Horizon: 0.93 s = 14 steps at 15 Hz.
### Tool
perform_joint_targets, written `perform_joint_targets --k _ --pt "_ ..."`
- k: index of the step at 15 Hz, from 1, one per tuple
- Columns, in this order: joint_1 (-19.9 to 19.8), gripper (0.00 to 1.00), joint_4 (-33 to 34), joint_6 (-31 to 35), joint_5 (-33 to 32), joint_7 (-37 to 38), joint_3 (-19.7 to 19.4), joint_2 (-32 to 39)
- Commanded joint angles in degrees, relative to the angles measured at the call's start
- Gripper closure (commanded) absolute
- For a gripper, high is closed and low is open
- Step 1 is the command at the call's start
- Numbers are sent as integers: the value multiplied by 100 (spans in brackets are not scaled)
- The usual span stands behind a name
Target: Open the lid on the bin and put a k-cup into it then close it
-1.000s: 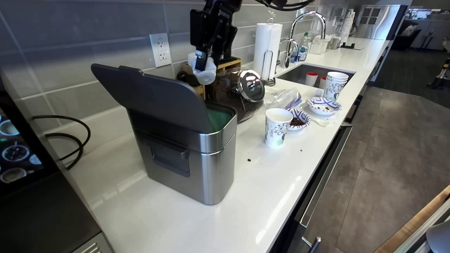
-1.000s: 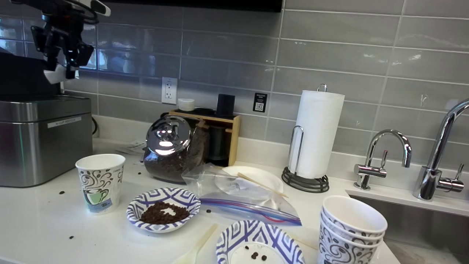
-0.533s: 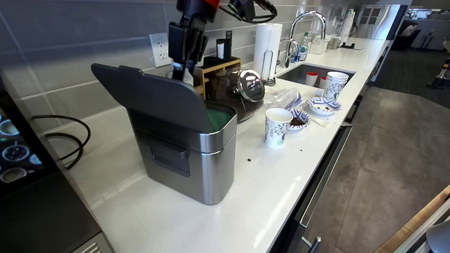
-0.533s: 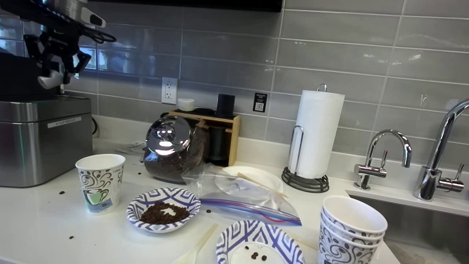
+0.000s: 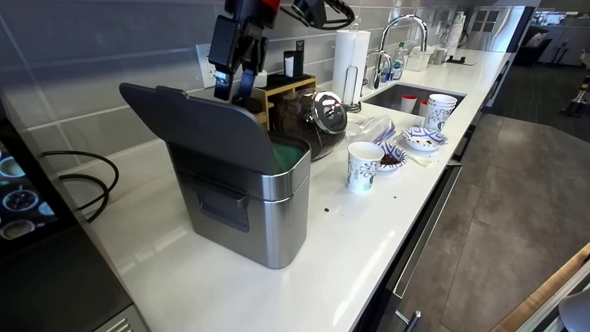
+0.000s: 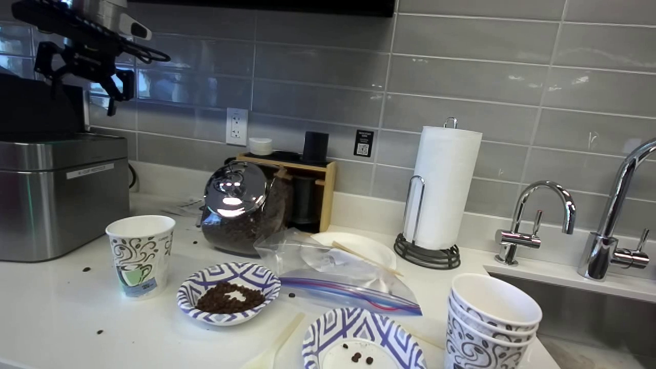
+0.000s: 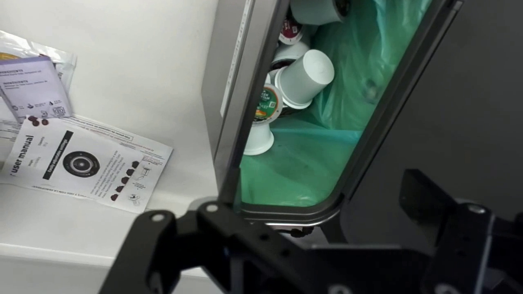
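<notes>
Since half a second ago the pincer (image 7: 322, 185) has spread its jaws wide, and the white cup they held is gone; it now holds nothing. That drop looks like the step in hand; closing should follow, which calls for pushing the raised lid (image 5: 203, 125) down from its outer face. On the counter (image 5: 332, 260) stands the bin (image 5: 262, 221), boxy and brushed-steel. Its lid, flat and dark grey, leans back from the mouth. Against one wall inside, mostly white k-cups (image 7: 303, 79) heap on green liner (image 7: 302, 175); which one just fell I cannot tell.
</notes>
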Motion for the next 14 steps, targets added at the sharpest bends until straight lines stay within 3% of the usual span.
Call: perform_joint_targets --k 1,4,14 --pt "-103 0 85 -395 300 48 -7 25" --pt "-233 0 -65 -504 584 246 -95 -40" --pt "-879 0 -1020 -488 3327 -848 -175 -431"
